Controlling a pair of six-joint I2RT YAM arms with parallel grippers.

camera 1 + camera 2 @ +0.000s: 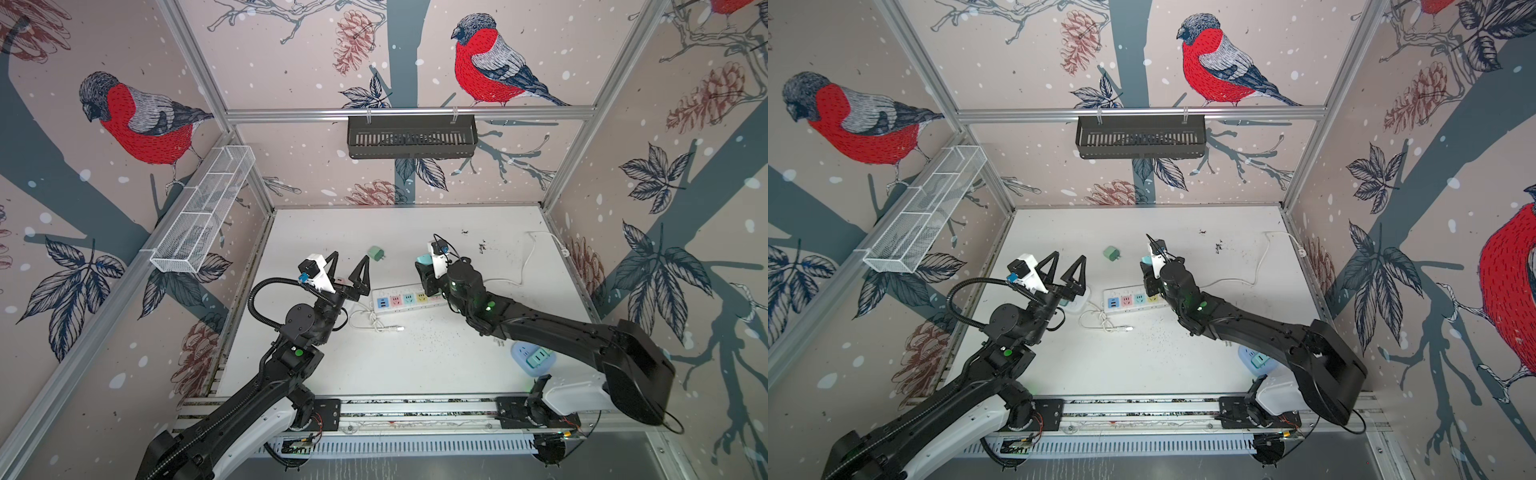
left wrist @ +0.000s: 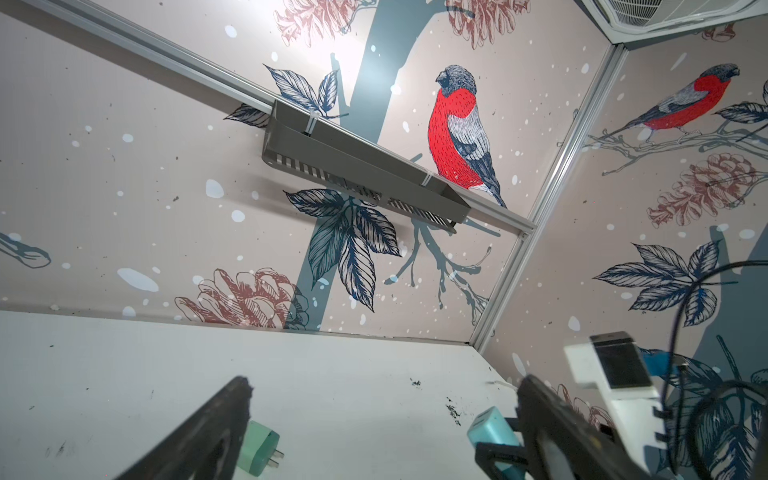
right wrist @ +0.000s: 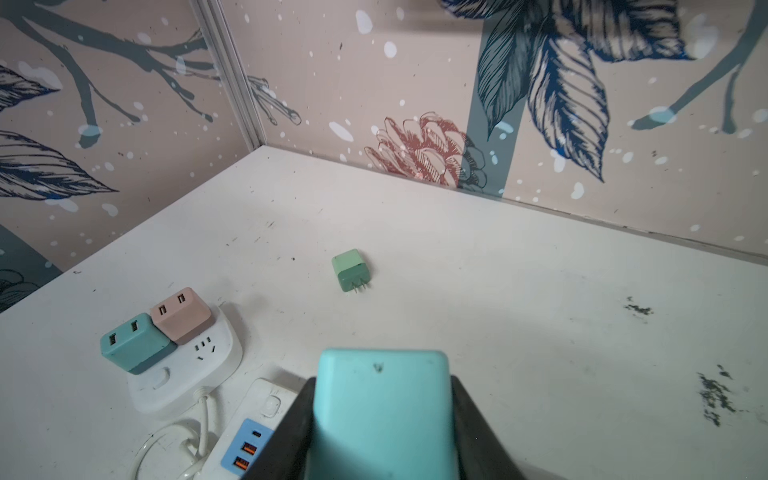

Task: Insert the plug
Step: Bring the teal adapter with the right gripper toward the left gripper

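The turquoise rectangular plastic charger plug [image 3: 380, 415] is clamped between the right gripper's [image 3: 381, 384] fingers, the white pastel-socketed power strip [image 1: 405, 297] lying just below them; the left gripper [image 1: 351, 257] gapes wide, empty.

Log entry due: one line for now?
right gripper: shut on teal plug, near power strip | left gripper: open, empty | green plug: on table

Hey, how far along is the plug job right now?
Done: the right gripper is shut on the teal plug. In hand: holding it raised over the power strip. Remaining: seating it in a socket. The left gripper is open, empty; a green plug lies loose on the table.
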